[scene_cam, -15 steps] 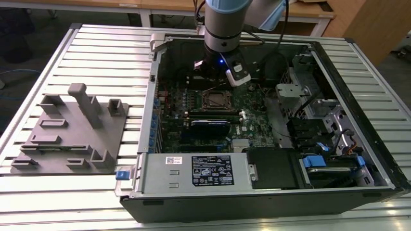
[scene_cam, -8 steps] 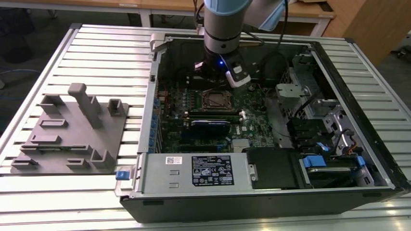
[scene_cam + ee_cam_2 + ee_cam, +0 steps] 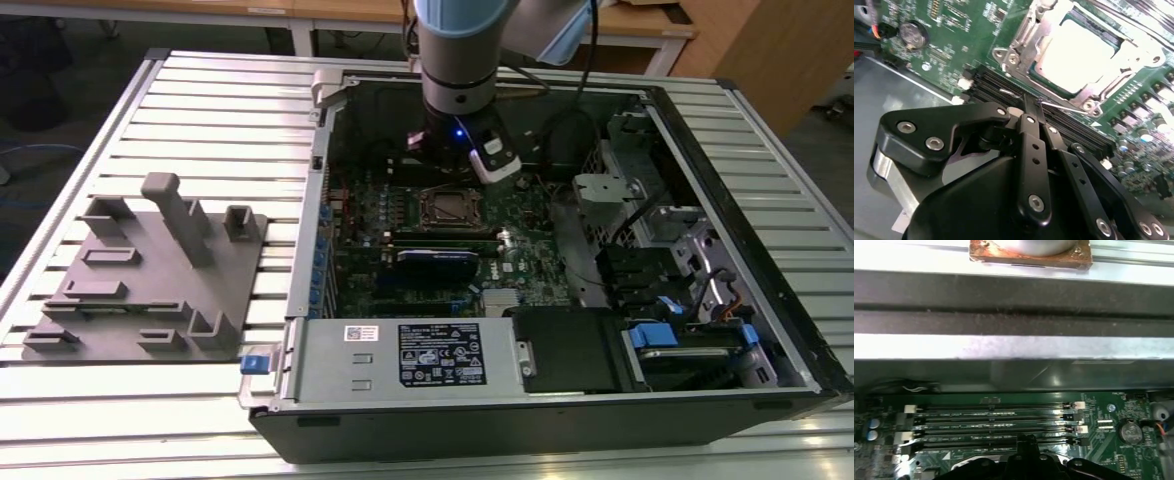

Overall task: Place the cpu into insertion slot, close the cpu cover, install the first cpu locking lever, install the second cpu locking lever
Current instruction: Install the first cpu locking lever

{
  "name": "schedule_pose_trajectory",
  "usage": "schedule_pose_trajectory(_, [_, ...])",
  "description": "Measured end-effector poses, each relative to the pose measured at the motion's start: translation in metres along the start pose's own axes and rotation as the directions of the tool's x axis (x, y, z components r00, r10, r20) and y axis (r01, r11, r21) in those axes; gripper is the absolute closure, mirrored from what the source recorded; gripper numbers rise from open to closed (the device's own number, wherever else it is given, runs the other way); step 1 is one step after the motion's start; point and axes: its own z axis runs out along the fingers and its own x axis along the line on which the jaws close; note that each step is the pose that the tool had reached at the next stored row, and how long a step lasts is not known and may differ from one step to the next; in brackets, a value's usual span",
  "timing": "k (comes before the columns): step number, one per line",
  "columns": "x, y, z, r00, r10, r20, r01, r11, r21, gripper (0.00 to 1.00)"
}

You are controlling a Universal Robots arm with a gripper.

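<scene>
The black two-fingered gripper [image 3: 1030, 107] hangs low over the green motherboard [image 3: 954, 30], its fingers drawn together with no gap showing. At their tips a thin silvery wire locking lever [image 3: 1066, 108] runs crosswise along the near edge of the dark-framed square insertion slot [image 3: 447, 206]; it is not pinched between them. Just beyond, the square silvery-topped cpu [image 3: 1079, 47] lies flat in the slot, with the thin silvery metal cpu cover [image 3: 1026, 35] down around it.
</scene>
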Motion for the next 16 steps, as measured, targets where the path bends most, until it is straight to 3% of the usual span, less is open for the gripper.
schedule_pose_trajectory(2, [0.0001, 0.0000, 0.0003, 0.9999, -0.001, 0.0110, 0.001, 1.0000, -0.0003, 0.90])
schedule_pose_trajectory(7, [0.0002, -0.0001, 0.0004, 0.9999, 0.002, 0.0137, -0.002, 1.0000, 0.0000, 0.90])
schedule_pose_trajectory(11, [0.0003, -0.0003, 0.0009, 0.9984, 0.050, 0.0268, -0.050, 0.9987, 0.0061, 0.90])
schedule_pose_trajectory(16, [0.0014, -0.0004, 0.0010, 0.9924, 0.114, 0.0450, -0.115, 0.9933, 0.0134, 0.90])
